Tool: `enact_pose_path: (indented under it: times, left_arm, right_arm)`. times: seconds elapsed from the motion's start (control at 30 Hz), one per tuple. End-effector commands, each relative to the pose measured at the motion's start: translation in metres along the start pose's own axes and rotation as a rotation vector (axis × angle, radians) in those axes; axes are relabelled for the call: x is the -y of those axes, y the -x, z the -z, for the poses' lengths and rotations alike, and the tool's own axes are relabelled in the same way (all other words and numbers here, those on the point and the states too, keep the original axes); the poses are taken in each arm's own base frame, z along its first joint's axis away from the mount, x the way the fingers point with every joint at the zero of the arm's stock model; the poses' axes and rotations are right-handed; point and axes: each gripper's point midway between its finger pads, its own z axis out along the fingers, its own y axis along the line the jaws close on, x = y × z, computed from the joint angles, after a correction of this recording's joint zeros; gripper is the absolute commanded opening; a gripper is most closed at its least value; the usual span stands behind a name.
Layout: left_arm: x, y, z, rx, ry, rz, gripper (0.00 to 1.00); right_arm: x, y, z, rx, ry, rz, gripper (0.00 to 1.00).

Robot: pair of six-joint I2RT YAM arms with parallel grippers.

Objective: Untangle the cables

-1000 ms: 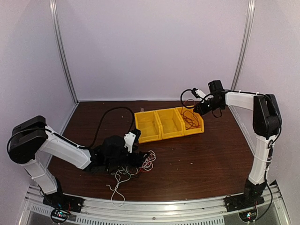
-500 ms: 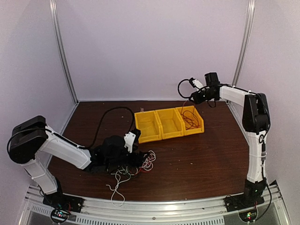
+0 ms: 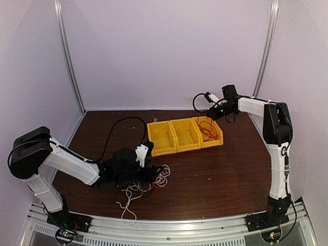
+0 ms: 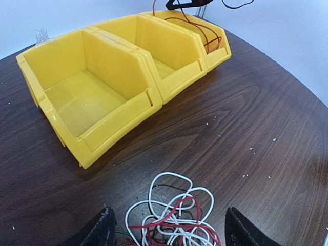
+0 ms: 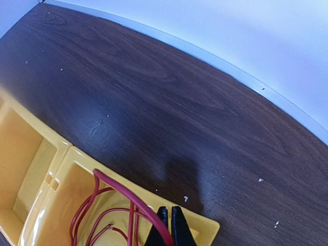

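A tangle of white, red and dark cables [image 3: 156,178] lies on the brown table in front of the yellow bins. In the left wrist view the tangle [image 4: 174,212] sits between the two fingers of my left gripper [image 4: 166,228]. That gripper [image 3: 150,171] is low over the table, open, with nothing gripped. A separate red cable [image 3: 206,128] lies looped in the rightmost bin [image 3: 219,134]. My right gripper [image 3: 211,114] hovers over that bin's back edge. It [image 5: 171,220] is shut on the red cable [image 5: 125,195], which runs down into the bin.
Three joined yellow bins [image 4: 128,110] stand at mid-table; the left [image 3: 160,137] and middle [image 3: 185,134] ones hold nothing. White strands [image 3: 125,205] trail from the tangle toward the front edge. A thick black arm cable [image 3: 115,128] arcs over the left side. White walls enclose the table.
My right gripper has moved back and to the left over the rightmost bin, red cable still in it. The left arm and the tangle have not moved.
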Motion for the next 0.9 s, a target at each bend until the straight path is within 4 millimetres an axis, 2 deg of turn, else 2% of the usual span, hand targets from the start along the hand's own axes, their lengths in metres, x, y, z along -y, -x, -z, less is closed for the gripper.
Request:
enact_pose_path:
  times: [0.0,0.1,0.2,0.3,0.43,0.7,0.8,0.87]
  left_arm:
    - [0.005,0.006,0.001,0.035,-0.019,0.01,0.74]
    - [0.003,0.005,0.003,0.038,-0.015,0.011,0.74]
    - [0.002,0.004,0.004,0.042,-0.013,0.013,0.74]
    - [0.004,0.002,0.001,0.036,-0.022,0.011,0.74]
    - [0.009,0.005,-0.004,0.035,-0.039,0.007,0.74]
    - [0.008,0.011,0.0,0.044,-0.03,0.008,0.74]
    - [0.005,0.012,0.004,0.048,-0.02,0.01,0.74]
    - [0.003,0.012,0.006,0.052,-0.011,0.013,0.74]
  right_arm:
    - [-0.008,0.016,0.026,0.055,-0.002,0.02,0.0]
    - [-0.021,0.012,0.041,0.075,-0.002,0.034,0.0]
    - [-0.038,-0.003,0.046,0.068,-0.003,0.05,0.0]
    - [-0.048,-0.028,0.034,0.005,-0.005,0.053,0.0]
    - [-0.044,-0.052,0.014,-0.069,-0.019,0.008,0.0]
    - [-0.045,-0.068,-0.012,-0.178,-0.11,0.0,0.0]
    - [-0.053,-0.07,-0.013,-0.213,-0.113,0.012,0.0]
    - [-0.056,-0.062,-0.004,-0.199,-0.121,0.01,0.02]
